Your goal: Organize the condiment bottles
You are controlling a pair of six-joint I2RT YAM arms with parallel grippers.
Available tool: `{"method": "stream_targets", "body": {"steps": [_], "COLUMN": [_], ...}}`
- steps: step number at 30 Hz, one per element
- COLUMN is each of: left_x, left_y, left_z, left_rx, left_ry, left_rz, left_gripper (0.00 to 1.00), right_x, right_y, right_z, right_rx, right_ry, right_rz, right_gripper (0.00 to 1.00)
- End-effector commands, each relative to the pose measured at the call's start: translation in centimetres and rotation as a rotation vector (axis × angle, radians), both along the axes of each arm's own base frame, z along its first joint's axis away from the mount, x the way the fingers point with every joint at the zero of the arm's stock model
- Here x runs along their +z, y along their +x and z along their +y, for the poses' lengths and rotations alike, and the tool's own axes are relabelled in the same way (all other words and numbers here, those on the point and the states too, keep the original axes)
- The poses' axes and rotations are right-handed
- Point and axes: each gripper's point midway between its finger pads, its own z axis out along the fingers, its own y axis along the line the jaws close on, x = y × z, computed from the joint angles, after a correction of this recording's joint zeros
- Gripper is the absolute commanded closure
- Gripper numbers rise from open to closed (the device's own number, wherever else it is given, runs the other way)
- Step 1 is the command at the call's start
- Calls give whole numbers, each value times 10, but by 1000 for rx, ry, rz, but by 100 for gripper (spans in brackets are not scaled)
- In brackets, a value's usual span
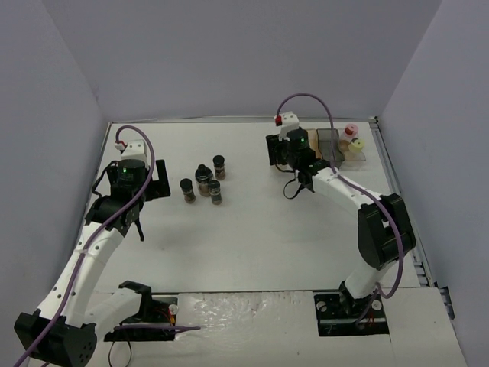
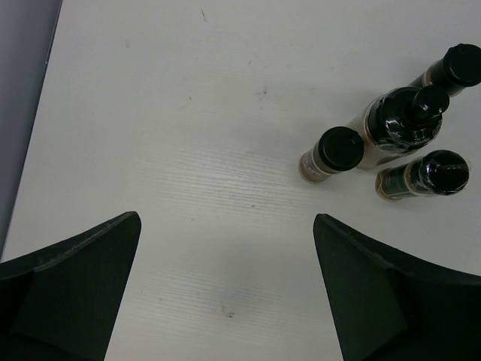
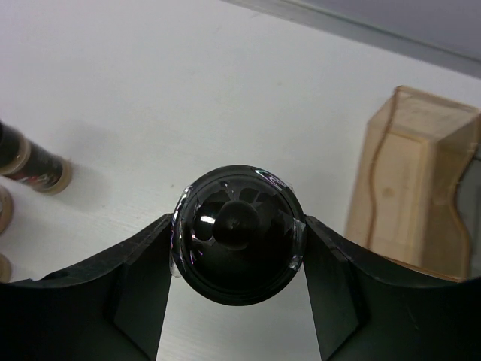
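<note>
Right pincer point(image 3: 237, 226): partly closed on a black-topped bottle point(image 3: 237, 235). Both fingers point(image 3: 143, 278) press the rim of its round cap, one on each side, with no gap showing. The bottle is seen from straight above. Whether its base rests on the table point(image 1: 267, 237) or is lifted clear cannot be told. In the top view the wrist hides the bottle.

Position: the right pincer hangs over the far right part of the table, just beside the tray point(image 1: 336, 141). The tray's amber compartment point(image 3: 417, 188) lies to the right of the held bottle and does not touch it.

Tray contents: a pink-capped jar point(image 1: 351, 131) and a yellow-capped jar point(image 1: 357, 144) stand upright at its right end, close together.

Left pincer point(image 2: 225, 222): jaws at full spread, holding nothing and touching nothing, with bare table between them.

Remaining stock: four black-capped jars point(image 1: 203, 180) stand upright in a loose group on the left half of the table, near the left pincer and off to its right. One of them point(image 2: 398, 116) is larger than the other three. The nearest small jar point(image 2: 338, 150) is outside the open jaws.
</note>
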Motion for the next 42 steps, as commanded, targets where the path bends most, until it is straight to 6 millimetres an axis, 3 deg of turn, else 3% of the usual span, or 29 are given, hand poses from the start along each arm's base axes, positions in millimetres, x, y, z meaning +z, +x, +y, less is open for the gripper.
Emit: {"method": "stream_targets", "body": {"steps": [1,7,13,24,28,35,38,42], "left_x": [20,17,16,12,10,10,9,8], "left_y": [10,10,11,13,14,15,15,16], "left_z": [0,0,1,0,-1,-1,-2,-4], "left_rx": [17,19,23,19,16,15,13,0], "left_ry": [-30,-24,-20,-18,-18,-16,-18,-21], "left_rz": [-74,-65,-60,-44,-37,-34,-36,-33], "left_gripper": [3,3,3,3,3,3,3,3], "right_x": [123,137,136,78,56,33,22,15], "right_y": [33,70,105,151,158,163,167,168], "right_z": [-64,-147,-185,-203,-205,-206,-208,-209], "right_rx": [-135,-308,-375,-423,-431,-426,-426,-416], "right_ry": [46,66,70,49,48,50,50,68], "right_rz": [-278,-318,-328,-259,-228,-208,-193,-180], "right_gripper": [96,97,99,98,98,97,92,76]}}
